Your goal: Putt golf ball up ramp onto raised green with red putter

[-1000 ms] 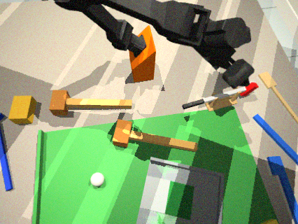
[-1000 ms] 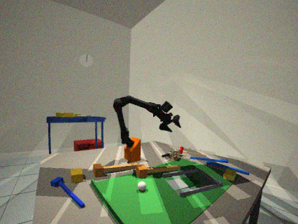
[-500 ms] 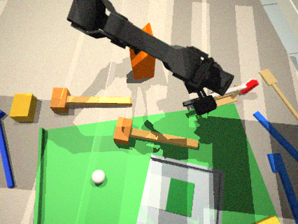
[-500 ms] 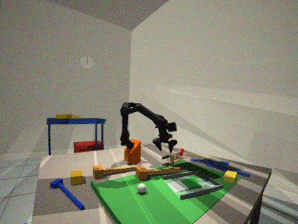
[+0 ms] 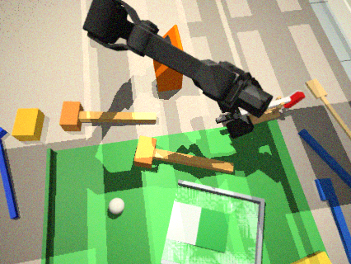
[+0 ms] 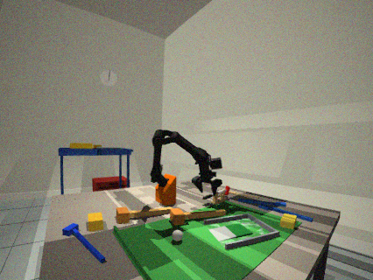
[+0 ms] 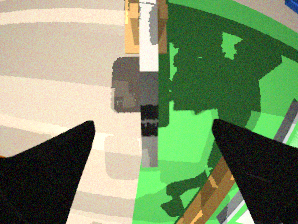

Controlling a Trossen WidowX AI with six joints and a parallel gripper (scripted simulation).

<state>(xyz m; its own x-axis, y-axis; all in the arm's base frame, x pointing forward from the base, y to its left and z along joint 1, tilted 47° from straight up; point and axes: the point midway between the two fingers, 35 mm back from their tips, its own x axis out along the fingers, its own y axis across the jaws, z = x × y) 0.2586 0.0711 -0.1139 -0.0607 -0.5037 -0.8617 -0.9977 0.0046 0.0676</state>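
Observation:
The putter [image 5: 294,100] [image 6: 227,190] [image 7: 148,40] has a red head, a white shaft and a dark grip; it rests on a small wooden stand [image 7: 131,30] beside the mat's back edge. My gripper [image 5: 231,124] [image 6: 207,192] [image 7: 155,125] is open and empty, above the grip end. In the wrist view the dark grip runs between the two fingertips; the arm partly hides it in the top view. The white golf ball [image 5: 116,206] [image 6: 177,235] lies on the green mat [image 5: 74,177]. The raised green [image 5: 212,231] [image 6: 241,230] has a grey border. The ramp's slope is hard to make out.
Two orange-headed wooden mallets [image 5: 71,116] [image 5: 145,152] lie left of the gripper, one on the mat. A yellow block [image 5: 27,124] is at far left. An orange wedge [image 5: 169,78] stands at the arm's base. Blue sticks [image 5: 323,153] and a wooden one [image 5: 316,88] lie right.

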